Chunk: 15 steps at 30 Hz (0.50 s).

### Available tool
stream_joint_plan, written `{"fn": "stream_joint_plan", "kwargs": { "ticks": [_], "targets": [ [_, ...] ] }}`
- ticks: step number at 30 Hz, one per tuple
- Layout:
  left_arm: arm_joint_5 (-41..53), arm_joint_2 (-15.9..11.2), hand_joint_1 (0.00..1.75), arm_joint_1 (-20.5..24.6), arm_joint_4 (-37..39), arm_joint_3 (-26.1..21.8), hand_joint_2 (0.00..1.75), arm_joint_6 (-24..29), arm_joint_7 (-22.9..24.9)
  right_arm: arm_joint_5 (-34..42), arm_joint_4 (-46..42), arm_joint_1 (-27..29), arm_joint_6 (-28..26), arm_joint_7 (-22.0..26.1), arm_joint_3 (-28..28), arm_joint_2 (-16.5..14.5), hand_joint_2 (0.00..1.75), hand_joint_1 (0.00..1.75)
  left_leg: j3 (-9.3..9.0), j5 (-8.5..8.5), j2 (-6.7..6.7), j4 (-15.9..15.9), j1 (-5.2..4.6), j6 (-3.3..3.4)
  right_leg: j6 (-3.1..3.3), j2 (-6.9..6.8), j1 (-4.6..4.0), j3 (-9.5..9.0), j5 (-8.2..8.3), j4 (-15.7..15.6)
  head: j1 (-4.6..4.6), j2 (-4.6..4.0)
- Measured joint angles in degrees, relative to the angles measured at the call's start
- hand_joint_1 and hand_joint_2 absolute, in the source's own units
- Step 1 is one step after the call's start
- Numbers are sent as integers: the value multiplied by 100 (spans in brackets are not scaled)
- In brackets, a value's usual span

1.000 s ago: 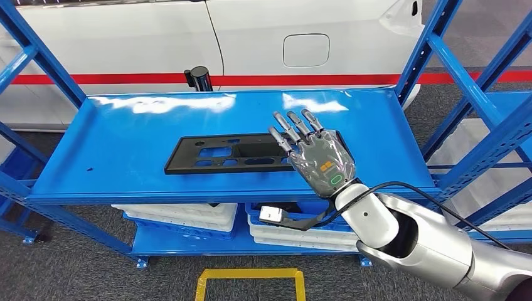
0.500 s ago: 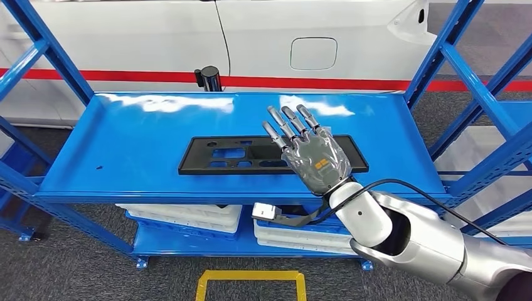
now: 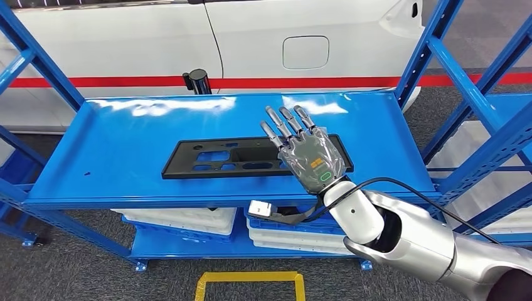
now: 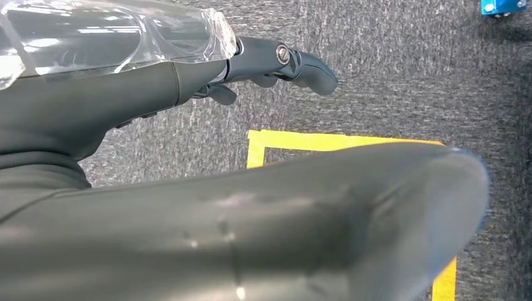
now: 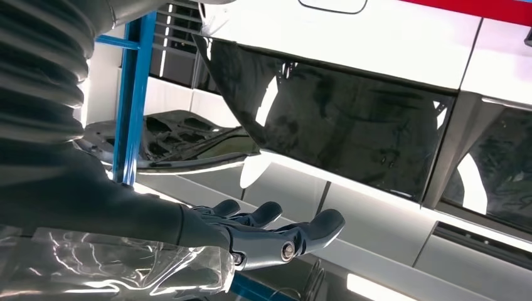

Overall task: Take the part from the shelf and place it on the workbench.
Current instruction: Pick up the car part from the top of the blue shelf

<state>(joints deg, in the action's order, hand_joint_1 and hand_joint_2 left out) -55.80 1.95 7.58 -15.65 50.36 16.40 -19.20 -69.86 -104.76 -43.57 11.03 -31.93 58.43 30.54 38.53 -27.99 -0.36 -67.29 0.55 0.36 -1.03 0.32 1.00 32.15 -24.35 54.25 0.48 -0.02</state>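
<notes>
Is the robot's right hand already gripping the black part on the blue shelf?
No: in the head view the right hand is over the black part with fingers stretched out flat and apart, and the part lies flat on the shelf.

- The right hand [image 3: 312, 160] covers the right part of the black part [image 3: 213, 158]; contact between them cannot be told.
- The shelf's [image 3: 125, 135] uprights run off the picture's edges.
</notes>
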Motion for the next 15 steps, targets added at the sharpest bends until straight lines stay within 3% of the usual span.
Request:
{"fn": "stream_joint_plan", "kwargs": {
  "ticks": [2, 4, 6, 8, 9, 12, 13, 14, 15],
  "targets": [
    [2, 0, 0, 12, 0, 2, 0, -1, -1, -31, 24, -2, -2, -10, -7, -6, 175, 0, -430, 371, -1, 906, -16, 57, -22, 8, -12, -13, -13, 2, 0, 0],
    [5, 0, 0, 20, 0, 7, 0, -1, 1, -76, 52, -6, 20, -20, -12, -7, 175, 0, -636, 494, -2, 1345, -46, 107, -61, 12, -28, -5, -23, 4, 3, 0],
    [7, 3, 0, 16, 0, 13, 0, -3, 7, -125, 78, -9, 74, -24, -13, -7, 175, 0, -640, 498, -1, 1364, -58, 153, -116, 12, -29, 0, -26, -4, 6, 0],
    [9, 8, 0, 17, 0, 15, 0, -5, 13, -163, 97, -20, 132, -25, -18, 1, 175, 0, -665, 521, 1, 1396, -37, 221, -166, 5, -19, 50, -141, 142, 9, 0],
    [10, 10, 0, 20, 0, 15, 0, -5, 14, -177, 105, -27, 151, -26, -22, 8, 175, 0, -682, 530, 2, 1414, -21, 251, -183, 2, -18, 158, -295, 399, 12, 0],
    [15, 13, 0, 16, 0, 18, 0, -10, 16, -204, 143, -32, 186, -28, -23, 22, 175, 0, -697, 517, 3, 1417, -17, 288, -208, 0, -11, 741, -820, 1605, 16, 0],
    [16, 15, 0, 14, 0, 20, 0, -13, 17, -206, 156, -31, 191, -27, -21, 26, 175, 0, -701, 510, 4, 1416, -17, 289, -213, 0, -5, 848, -834, 1788, 17, 0],
    [17, 16, 0, 13, 0, 21, 0, -16, 20, -208, 167, -30, 195, -27, -19, 29, 175, 0, -710, 503, 2, 1415, -16, 285, -215, -1, 3, 839, -736, 1739, 17, 0],
    [17, 18, 0, 13, 0, 21, 0, -16, 22, -210, 177, -31, 195, -27, -20, 33, 175, 0, -727, 491, 0, 1414, -14, 275, -214, -2, 11, 704, -542, 1440, 17, 0]
  ]
}}
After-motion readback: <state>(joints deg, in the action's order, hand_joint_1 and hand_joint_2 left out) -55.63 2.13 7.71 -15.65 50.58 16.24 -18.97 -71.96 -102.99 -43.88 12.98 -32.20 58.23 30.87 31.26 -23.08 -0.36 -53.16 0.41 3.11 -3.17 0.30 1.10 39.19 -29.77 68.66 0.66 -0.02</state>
